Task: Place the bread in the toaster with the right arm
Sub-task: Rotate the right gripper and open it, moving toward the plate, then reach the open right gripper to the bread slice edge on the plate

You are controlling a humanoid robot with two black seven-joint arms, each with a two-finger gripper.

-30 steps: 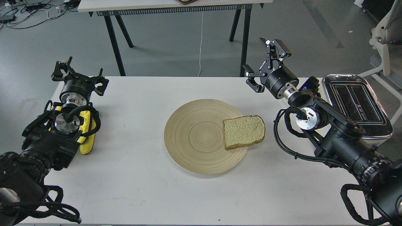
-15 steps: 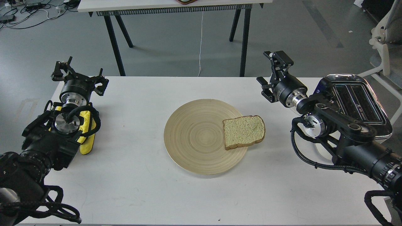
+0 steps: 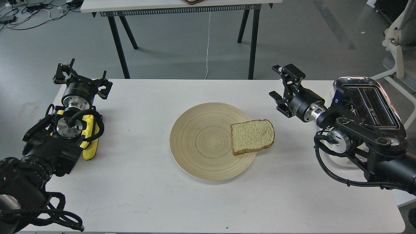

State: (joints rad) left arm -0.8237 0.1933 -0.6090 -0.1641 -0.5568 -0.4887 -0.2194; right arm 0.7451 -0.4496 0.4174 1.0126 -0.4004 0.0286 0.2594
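Observation:
The bread (image 3: 253, 136) lies flat on the right side of a round wooden plate (image 3: 201, 143), with its right edge over the rim. The toaster (image 3: 373, 100) stands at the table's right edge, chrome top and both slots facing up, its lower part hidden by my right arm. My right gripper (image 3: 277, 83) is open and empty. It hovers above the table, up and to the right of the bread and just left of the toaster. My left gripper (image 3: 82, 77) is open and empty at the table's far left.
A yellow pad (image 3: 88, 146) sits on the table under my left arm. The white table (image 3: 146, 195) ends close behind the toaster on the right. A second table (image 3: 178, 6) stands behind, with a white cord (image 3: 208, 45) hanging down. A white chair (image 3: 398, 48) is at far right.
My right arm has swung right and down. Its gripper dropped from above the table's far edge to beside the toaster, still open. The bread and my left arm have not moved.

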